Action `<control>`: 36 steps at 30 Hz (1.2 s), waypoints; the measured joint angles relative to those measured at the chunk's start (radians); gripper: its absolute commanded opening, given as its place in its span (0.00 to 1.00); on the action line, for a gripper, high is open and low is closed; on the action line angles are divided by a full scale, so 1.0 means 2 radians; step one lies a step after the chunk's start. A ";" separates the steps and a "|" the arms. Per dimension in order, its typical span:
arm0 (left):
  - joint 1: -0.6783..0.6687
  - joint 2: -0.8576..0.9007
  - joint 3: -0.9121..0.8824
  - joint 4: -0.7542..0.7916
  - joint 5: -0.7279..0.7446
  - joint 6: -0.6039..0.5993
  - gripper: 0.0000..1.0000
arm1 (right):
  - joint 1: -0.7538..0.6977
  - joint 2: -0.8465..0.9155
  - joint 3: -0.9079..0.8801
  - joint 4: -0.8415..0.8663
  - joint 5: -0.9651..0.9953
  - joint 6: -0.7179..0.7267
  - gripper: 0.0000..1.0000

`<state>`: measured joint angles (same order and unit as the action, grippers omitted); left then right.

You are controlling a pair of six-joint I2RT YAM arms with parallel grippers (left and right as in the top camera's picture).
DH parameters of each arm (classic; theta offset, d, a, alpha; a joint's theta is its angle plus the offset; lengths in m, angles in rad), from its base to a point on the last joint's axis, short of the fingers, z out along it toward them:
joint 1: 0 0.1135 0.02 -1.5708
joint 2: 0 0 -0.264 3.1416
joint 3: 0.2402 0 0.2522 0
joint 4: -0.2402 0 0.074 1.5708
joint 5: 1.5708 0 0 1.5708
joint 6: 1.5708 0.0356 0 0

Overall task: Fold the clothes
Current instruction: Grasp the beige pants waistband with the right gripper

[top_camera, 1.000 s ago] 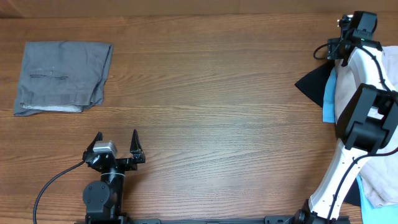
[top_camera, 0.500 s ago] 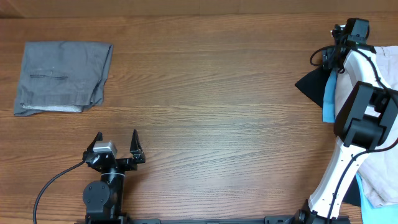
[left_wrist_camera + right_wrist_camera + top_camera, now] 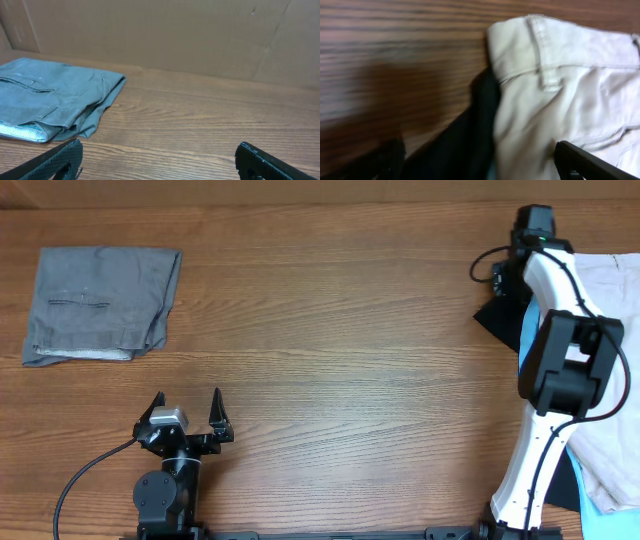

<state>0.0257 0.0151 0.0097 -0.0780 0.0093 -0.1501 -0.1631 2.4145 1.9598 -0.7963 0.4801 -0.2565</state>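
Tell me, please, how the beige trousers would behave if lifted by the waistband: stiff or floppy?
Probably floppy: the trousers lie in soft creases over the black cloth, so the rest would likely hang down. The waistband looks thicker and stitched, so it may give a firmer hold. The black cloth beneath might drag along.

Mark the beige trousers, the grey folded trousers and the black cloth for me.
beige trousers (image 3: 590, 47): right wrist view, on the waistband.
grey folded trousers (image 3: 100, 285): overhead view, on the top layer.
black cloth (image 3: 465, 135): right wrist view, on its fold.
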 measured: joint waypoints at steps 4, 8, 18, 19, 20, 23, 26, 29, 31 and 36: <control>0.000 0.000 0.000 0.000 0.000 0.000 1.00 | 0.011 -0.003 0.001 -0.017 0.004 0.022 1.00; 0.000 0.000 0.000 0.000 0.000 0.000 1.00 | 0.014 -0.004 0.013 -0.034 -0.003 0.028 1.00; 0.000 0.000 0.000 0.000 0.000 0.000 1.00 | -0.032 -0.004 0.048 0.078 -0.091 0.031 0.89; 0.000 0.000 0.000 0.000 0.000 0.000 1.00 | -0.039 -0.004 0.048 0.089 -0.101 0.031 0.89; 0.000 0.000 0.000 0.000 0.000 0.000 1.00 | -0.045 -0.004 0.048 0.099 -0.109 0.031 0.89; 0.000 0.000 0.000 0.000 0.000 0.000 1.00 | -0.063 -0.003 0.048 0.123 -0.130 0.030 0.89; 0.000 0.000 0.000 0.000 0.000 0.000 1.00 | -0.069 0.002 0.048 0.138 -0.150 0.018 0.89; 0.000 0.000 0.000 0.000 0.000 0.000 1.00 | -0.067 0.017 0.049 0.146 -0.160 -0.003 0.89; 0.000 0.000 0.000 0.000 0.000 0.000 1.00 | -0.064 0.033 0.049 0.148 -0.161 -0.015 0.88; 0.000 0.000 0.000 0.000 0.000 0.000 1.00 | -0.056 0.057 0.052 0.150 -0.131 -0.030 0.89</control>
<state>0.0257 0.0151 0.0097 -0.0784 0.0093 -0.1501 -0.2752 2.5286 2.0640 -0.4961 0.2176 -0.3164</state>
